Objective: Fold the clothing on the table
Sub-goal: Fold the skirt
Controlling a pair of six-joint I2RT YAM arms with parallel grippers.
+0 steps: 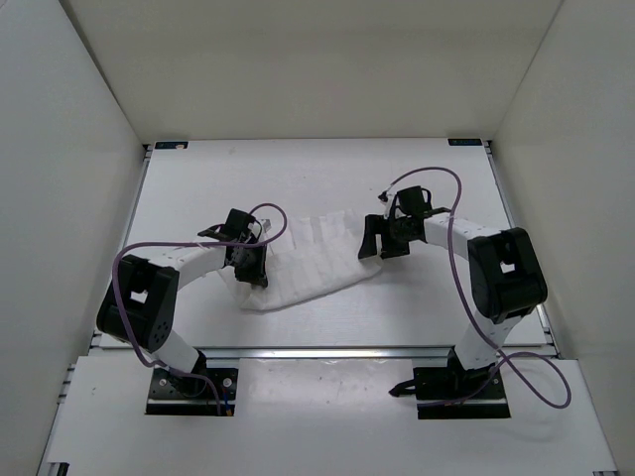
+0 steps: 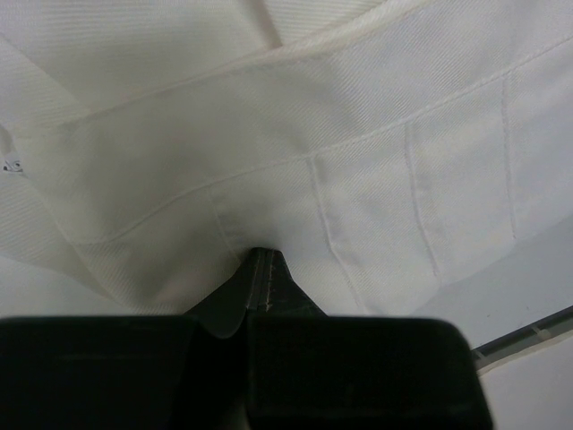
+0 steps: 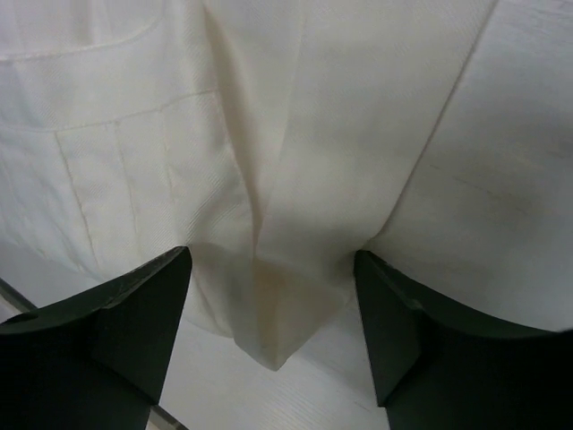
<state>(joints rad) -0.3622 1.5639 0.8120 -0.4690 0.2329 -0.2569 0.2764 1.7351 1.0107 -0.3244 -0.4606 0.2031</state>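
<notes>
The clothing [image 1: 313,263], a white pleated garment, lies in a rumpled band across the middle of the table [image 1: 317,178]. My left gripper [image 1: 253,266] is at its left end. In the left wrist view that gripper [image 2: 260,258] is shut, its tips pinching a stitched hem of the clothing [image 2: 358,161], and creases fan out from the pinch. My right gripper [image 1: 382,243] stands at the garment's right end. In the right wrist view it [image 3: 273,269] is open, and a folded corner of the clothing [image 3: 286,313] lies loose between the spread fingers [image 3: 134,305] without touching them.
A metal rail [image 1: 327,350] runs along the table's near edge, just behind the arm bases. White walls [image 1: 69,149] close in the left, right and far sides. Purple cables [image 1: 451,248] loop off both arms.
</notes>
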